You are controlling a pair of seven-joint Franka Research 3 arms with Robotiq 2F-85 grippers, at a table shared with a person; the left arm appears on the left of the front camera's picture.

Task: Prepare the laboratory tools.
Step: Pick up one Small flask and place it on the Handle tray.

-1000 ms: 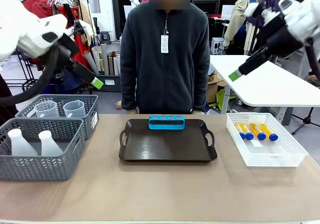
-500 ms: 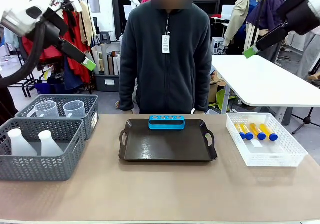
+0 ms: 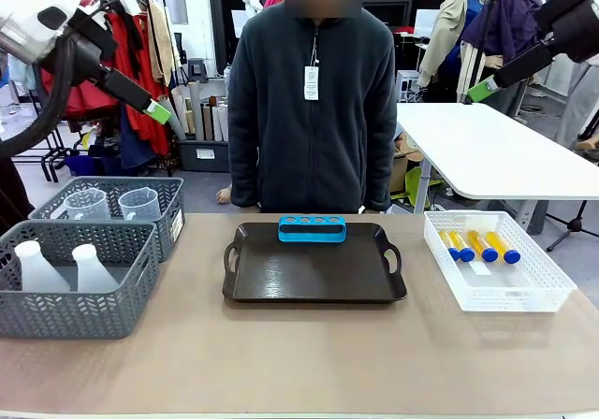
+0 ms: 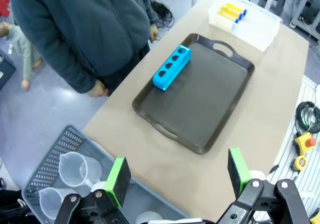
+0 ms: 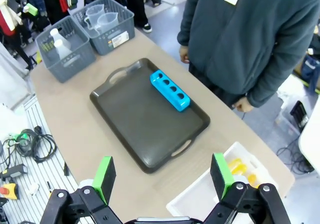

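place: shared robot test workroom | signs: hung clothes rack point(image 3: 140, 26), spare white table point(image 3: 487, 152), loose cables point(image 5: 30, 144) on floor, yellow stop-button box point(image 4: 306, 141)

near grey basket point(image 3: 65, 311) cropped, tubes point(image 5: 240, 168) partly hidden
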